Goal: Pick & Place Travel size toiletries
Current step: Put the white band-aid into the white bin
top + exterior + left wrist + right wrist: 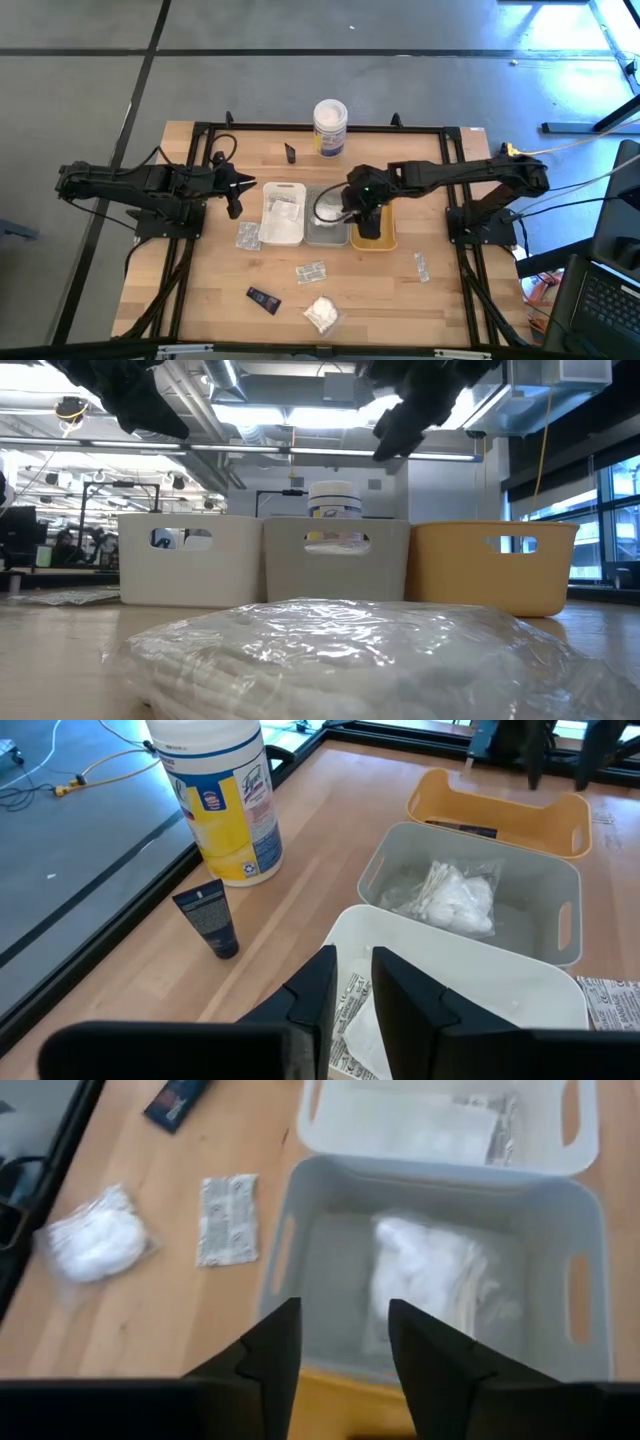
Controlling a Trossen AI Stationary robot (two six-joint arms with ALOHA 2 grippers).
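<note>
Three trays stand side by side mid-table: white [283, 212], grey [327, 232] and orange [386, 238]. The grey tray holds a white wrapped bundle [430, 1280], the white one printed sachets [490, 1130], the orange one a black tube [462, 828]. Loose on the table lie sachets [247, 235] [311, 271] [421, 266], a black tube [264, 298] and a white bundle [321, 315]. Another black tube [208, 918] stands near the tub. My right gripper [340, 1345] hangs open and empty above the grey and orange trays. My left gripper [352, 1000], narrowly open and empty, hovers at the white tray's left.
A tall white tub with a blue and yellow label [330, 127] stands at the table's far edge behind the trays. A dark frame [200, 130] runs round the tabletop. Bare wood lies between the trays and the near edge, around the loose items.
</note>
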